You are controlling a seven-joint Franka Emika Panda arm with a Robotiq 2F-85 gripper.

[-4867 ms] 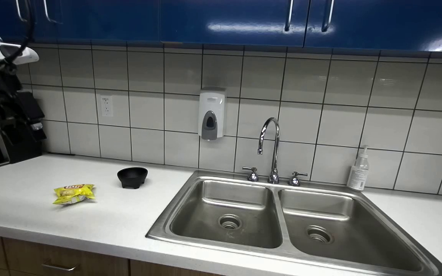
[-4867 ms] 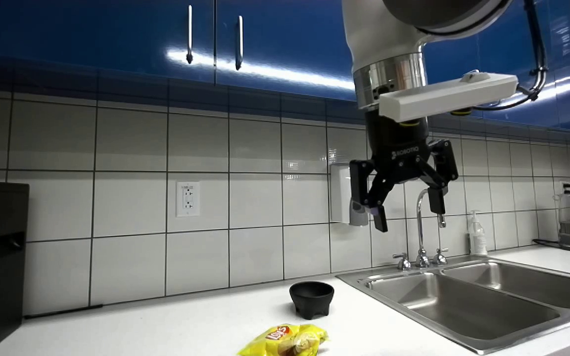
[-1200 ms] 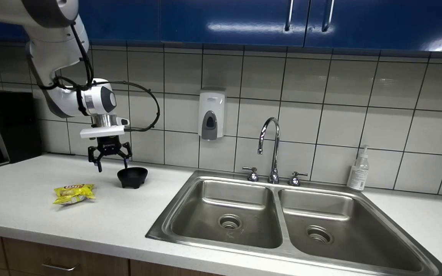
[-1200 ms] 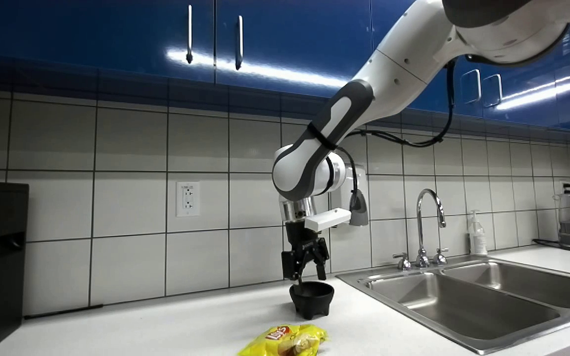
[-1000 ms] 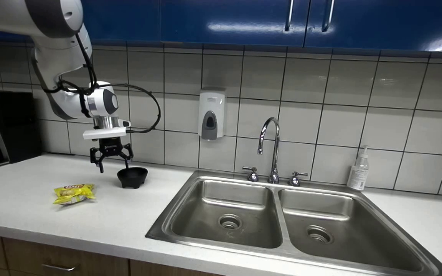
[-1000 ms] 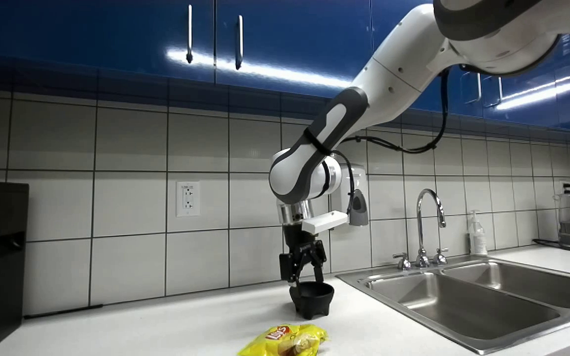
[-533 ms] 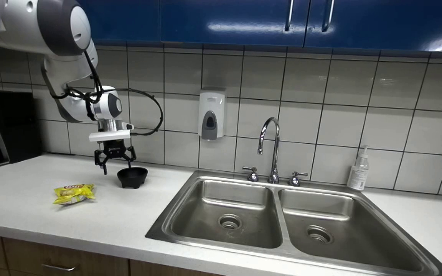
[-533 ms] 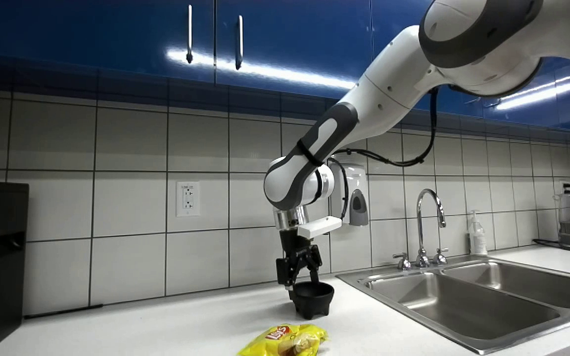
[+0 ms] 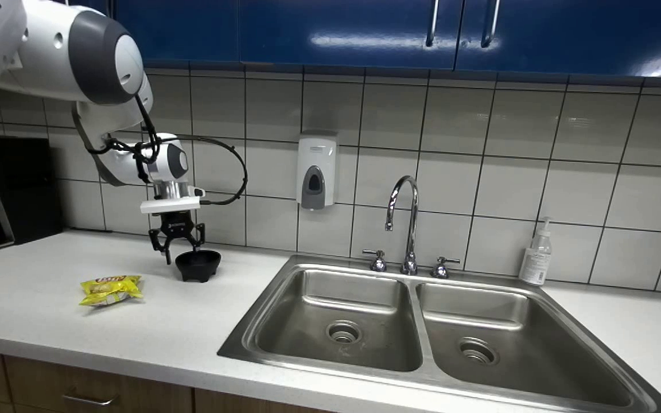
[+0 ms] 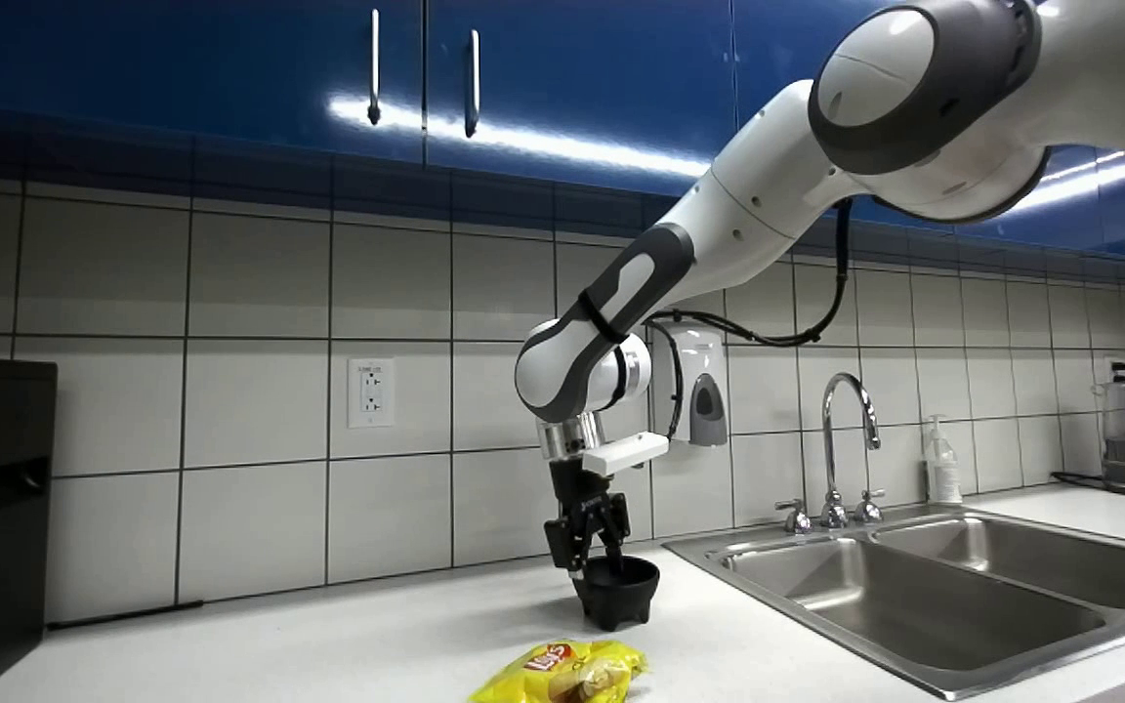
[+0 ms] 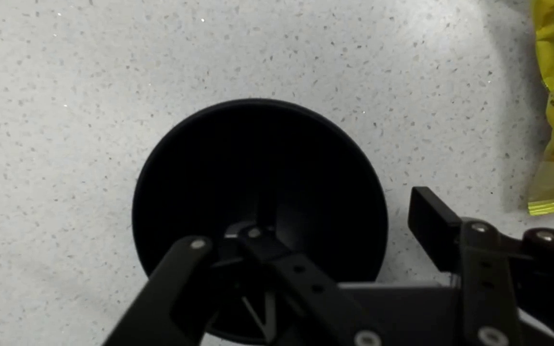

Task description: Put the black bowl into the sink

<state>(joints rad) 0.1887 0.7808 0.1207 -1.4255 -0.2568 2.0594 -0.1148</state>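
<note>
Gripper (image 11: 346, 218), fingers parted, astride the rim of the bowl (image 11: 253, 168): one finger within it, its counterpart just outside.

Glare streaks blue cabinets (image 10: 572, 68); tiles (image 10: 260, 254) shadowed just beneath; bowl (image 11: 267, 163) near-black inside.

Round black footed bowl (image 9: 198, 265): outer wall was matt; the interior was too dark in the wrist view to judge its finish. Grey double-basin metal sink (image 9: 266, 304) had a satin sheen, whereas the tall curved chrome faucet (image 9: 413, 229) was mirror-bright. White speckled countertop (image 11: 65, 144) was smooth. Yellow pillow-shaped film packet (image 9: 111, 288) was glossy and creased. Flat blue cabinet doors (image 9: 353, 23) were high-gloss, streaked with reflected light. Pale square wall tiles (image 9: 391, 123) were smooth, faintly shiny. Brown wood-grained drawer front (image 9: 152, 396) was dull. Black jointed gripper (image 9: 182, 256) was largely matt, with bright metal screw heads (image 11: 367, 338).
</note>
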